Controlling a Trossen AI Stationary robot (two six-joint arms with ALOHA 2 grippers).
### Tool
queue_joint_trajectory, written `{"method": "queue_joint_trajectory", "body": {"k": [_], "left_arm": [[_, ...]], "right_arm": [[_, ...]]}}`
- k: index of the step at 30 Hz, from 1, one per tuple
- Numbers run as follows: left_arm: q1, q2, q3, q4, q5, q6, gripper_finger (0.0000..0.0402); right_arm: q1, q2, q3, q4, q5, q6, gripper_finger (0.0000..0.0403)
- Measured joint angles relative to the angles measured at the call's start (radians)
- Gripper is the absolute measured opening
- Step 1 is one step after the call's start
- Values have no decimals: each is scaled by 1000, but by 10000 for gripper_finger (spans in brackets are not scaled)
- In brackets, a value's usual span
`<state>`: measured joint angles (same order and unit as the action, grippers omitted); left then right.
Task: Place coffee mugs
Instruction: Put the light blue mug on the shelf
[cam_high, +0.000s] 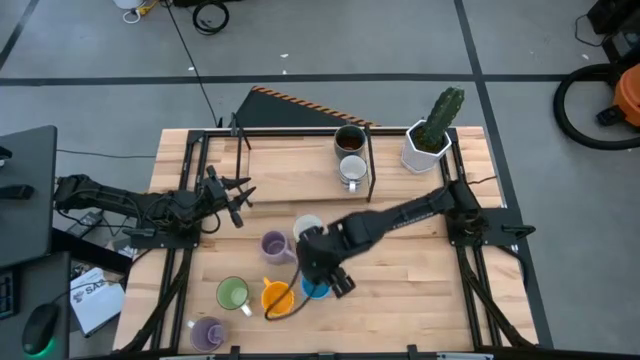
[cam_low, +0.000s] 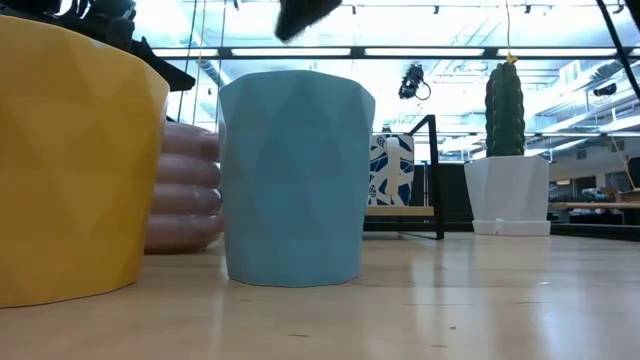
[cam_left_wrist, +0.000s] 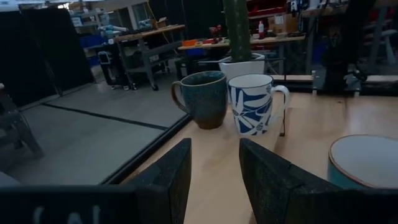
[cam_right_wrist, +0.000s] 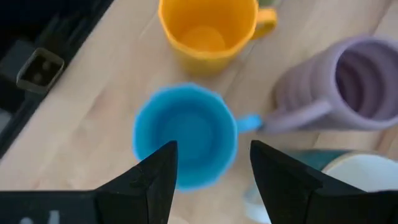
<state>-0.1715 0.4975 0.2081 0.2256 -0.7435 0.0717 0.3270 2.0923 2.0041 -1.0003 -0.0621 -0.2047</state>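
My right gripper (cam_right_wrist: 214, 152) is open and hovers just above the blue mug (cam_right_wrist: 185, 134), which stands upright on the table near the orange mug (cam_right_wrist: 208, 31) and a ribbed purple mug (cam_right_wrist: 354, 84). In the low view the gripper (cam_low: 305, 15) is clear of the blue mug's (cam_low: 295, 180) rim. My left gripper (cam_left_wrist: 214, 149) is open over the table's left side (cam_high: 240, 195) and faces the dark teal mug (cam_left_wrist: 205, 99) and a white blue-patterned mug (cam_left_wrist: 255, 102). The high view also shows a green mug (cam_high: 233, 293), a second purple mug (cam_high: 207, 332) and a white mug (cam_high: 307, 228).
The white angular pot with the cactus (cam_high: 430, 135) stands at the far right corner. A black metal frame (cam_high: 290, 132) runs along the table's far edge and down both sides. The mugs crowd the near centre; bare wood (cam_high: 420, 300) lies to their right.
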Motion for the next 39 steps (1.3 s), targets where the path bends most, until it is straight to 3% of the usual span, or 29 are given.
{"method": "queue_joint_trajectory", "body": {"k": [10, 18, 32, 39], "left_arm": [[0, 0, 0, -23, 7, -105, 141], [-1, 0, 0, -61, 8, -180, 141], [-1, 6, 0, -94, 8, -199, 141], [-1, 6, 0, -83, 8, -194, 141]], "right_arm": [[116, 1, 0, 36, 110, 186, 196], [131, 80, -1, 27, 141, 143, 183], [129, 99, 0, 14, 125, 105, 179], [129, 99, -105, 66, 120, 85, 165]]}}
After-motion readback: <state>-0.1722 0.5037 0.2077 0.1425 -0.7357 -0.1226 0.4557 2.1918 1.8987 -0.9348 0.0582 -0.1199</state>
